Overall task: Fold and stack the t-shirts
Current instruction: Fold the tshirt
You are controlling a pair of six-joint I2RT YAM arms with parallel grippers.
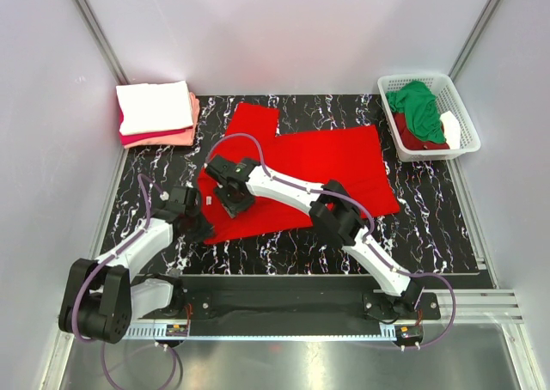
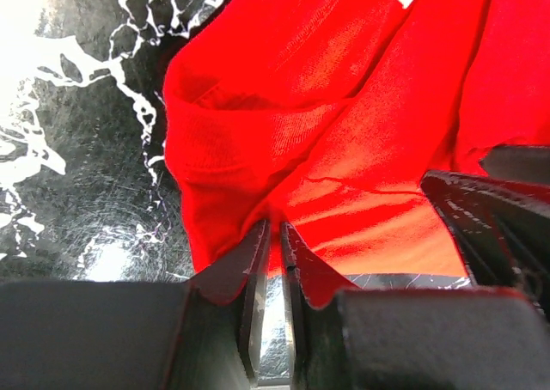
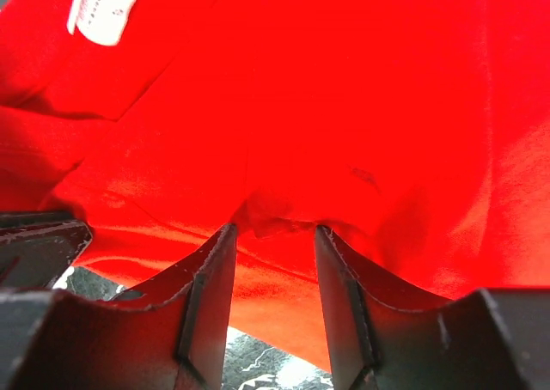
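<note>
A bright red t-shirt [image 1: 331,162] lies spread on the black marbled table [image 1: 430,218]. My left gripper [image 1: 204,225] is at the shirt's near left corner. In the left wrist view its jaws [image 2: 275,235] are almost together, pinching the red cloth's edge [image 2: 258,149]. My right gripper [image 1: 234,203] reaches across onto the shirt's left part, close beside the left one. In the right wrist view its fingers [image 3: 215,261] stand apart, tips pressed on the red cloth [image 3: 344,106], with a small pucker between them. The white neck label [image 3: 103,8] shows at upper left.
A stack of folded shirts [image 1: 155,106] lies at the back left, white on top, then crimson and salmon pink. A white lattice basket [image 1: 464,119] at the back right holds green [image 1: 418,106] and dark red cloth. The right gripper's black fingers [image 2: 490,210] show in the left wrist view.
</note>
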